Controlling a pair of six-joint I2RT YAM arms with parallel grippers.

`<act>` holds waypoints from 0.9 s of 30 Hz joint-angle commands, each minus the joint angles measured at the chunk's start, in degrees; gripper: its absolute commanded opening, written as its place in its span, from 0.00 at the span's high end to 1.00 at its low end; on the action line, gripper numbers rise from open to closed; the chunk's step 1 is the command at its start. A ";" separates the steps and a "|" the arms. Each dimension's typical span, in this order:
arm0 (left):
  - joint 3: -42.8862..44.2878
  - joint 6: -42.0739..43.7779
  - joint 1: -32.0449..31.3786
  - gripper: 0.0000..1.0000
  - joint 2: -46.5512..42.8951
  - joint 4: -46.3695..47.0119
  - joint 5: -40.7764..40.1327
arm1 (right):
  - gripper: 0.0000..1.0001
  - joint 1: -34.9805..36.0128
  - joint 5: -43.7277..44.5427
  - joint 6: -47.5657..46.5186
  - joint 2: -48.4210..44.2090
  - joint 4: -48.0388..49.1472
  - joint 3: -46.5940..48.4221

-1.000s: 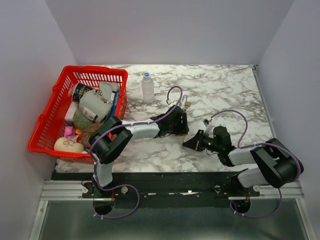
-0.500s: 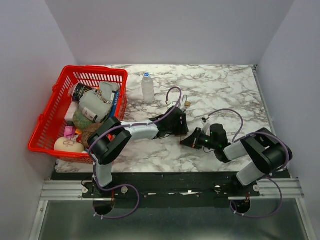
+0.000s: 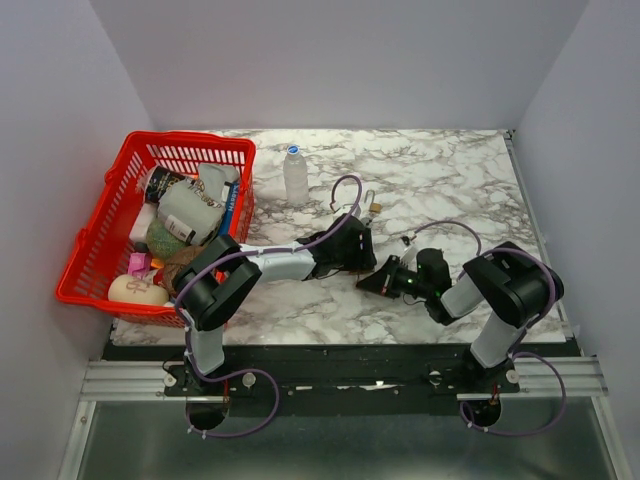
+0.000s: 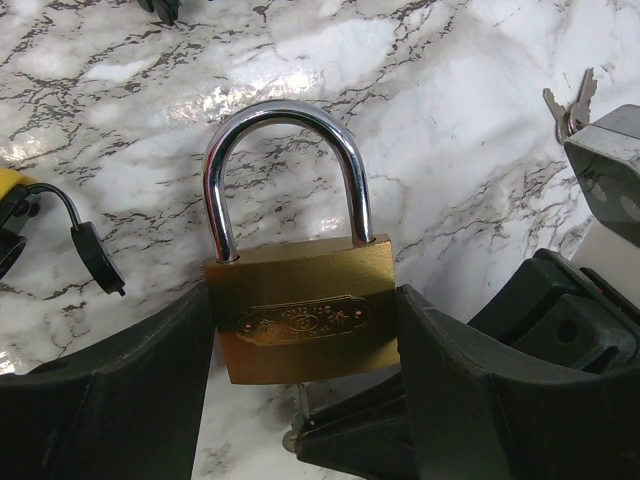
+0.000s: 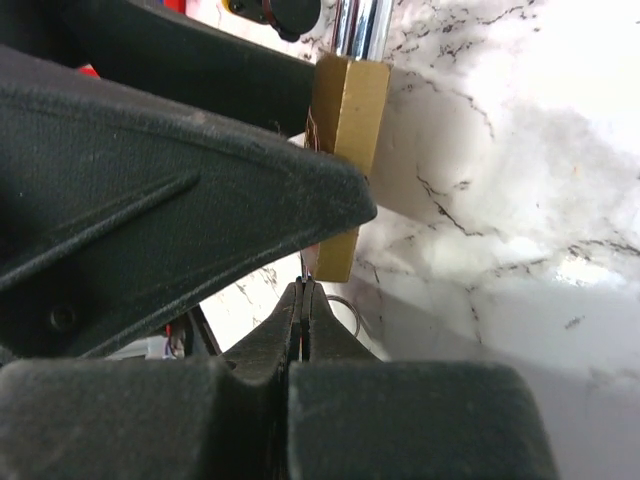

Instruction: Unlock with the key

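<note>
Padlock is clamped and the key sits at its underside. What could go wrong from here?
1. The right gripper pinches the key by its flat head. When it turns, the key could slip between the jaws instead of rotating.
2. The left gripper holds the padlock only by its smooth brass sides, so the twisting force may rotate the lock or push it out.
3. The two grippers are crowded together, so a wrist roll risks their fingers colliding.

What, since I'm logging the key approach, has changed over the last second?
The right gripper, shut on the key, slid left across the table toward the padlock, its arm folding up behind it. The left gripper stayed clamped on the padlock's brass body. The red basket and the bottle did not move.
</note>
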 commanded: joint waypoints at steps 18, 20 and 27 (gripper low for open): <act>-2.53 0.77 -0.38 0.99 -1.49 -3.95 -0.73 | 0.99 -2.11 2.45 2.38 2.12 5.32 -2.09; -2.61 0.86 -0.47 0.99 -1.67 -3.86 -0.65 | 0.99 -2.37 2.45 2.47 2.29 5.14 -1.92; -2.61 1.04 -0.74 1.00 -2.20 -3.77 -1.26 | 0.99 -2.55 2.53 2.90 3.08 5.06 -1.65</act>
